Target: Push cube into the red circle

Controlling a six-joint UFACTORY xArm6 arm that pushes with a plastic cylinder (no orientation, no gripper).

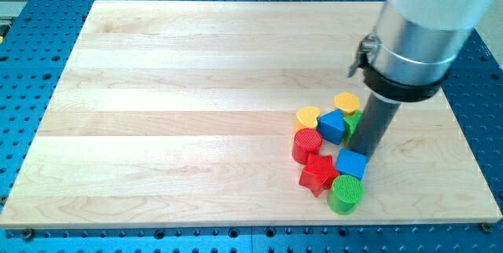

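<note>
Camera view, blue cube [350, 163], tip [360, 151] touching.

A pale wooden board [196, 111] lies before me. Under it sits a blue perforated table [35, 17], evenly lit.

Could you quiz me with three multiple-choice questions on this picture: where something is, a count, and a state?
1. Where is the block cluster? A view's lower right. B view's upper left. C centre.
2. How many blue blocks? A one. B two. C four.
3. The red cylinder is: A stacked on another. B standing upright on the board. C off the board.

A: blocks crowd around my tip at lower right.
B: a blue cube and a blue triangle.
B: the red cylinder stands upright beside the red star.
</note>
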